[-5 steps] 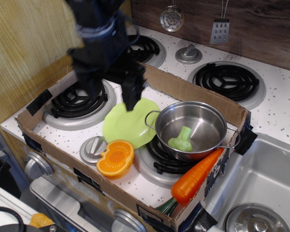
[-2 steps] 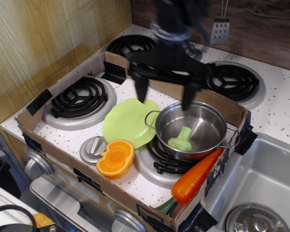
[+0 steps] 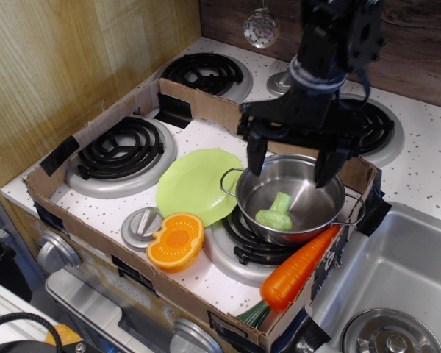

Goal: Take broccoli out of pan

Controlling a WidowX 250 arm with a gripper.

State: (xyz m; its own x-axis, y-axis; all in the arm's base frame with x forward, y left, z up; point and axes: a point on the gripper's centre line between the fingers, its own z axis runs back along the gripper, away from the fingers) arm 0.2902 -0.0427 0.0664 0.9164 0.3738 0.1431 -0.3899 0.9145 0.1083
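The pale-green broccoli (image 3: pixel 275 213) lies on its side inside the shiny steel pan (image 3: pixel 309 220), toward the pan's front. The pan sits on the front right burner inside a cardboard box. My gripper (image 3: pixel 289 163) is open and empty, its two black fingers spread wide over the pan's back rim. It hangs above the pan, a little behind the broccoli, and does not touch it.
A flat light-green plate (image 3: pixel 195 184) lies left of the pan. An orange half (image 3: pixel 176 240) sits in front of the plate. A toy carrot (image 3: pixel 298 268) lies inside the box along its right wall. The cardboard box wall (image 3: pixel 206 103) runs behind. A sink (image 3: pixel 404 287) is at right.
My gripper has swept from the far left, over the plate, rightward to above the pan and come lower. It stays open. The broccoli and pan have not moved.
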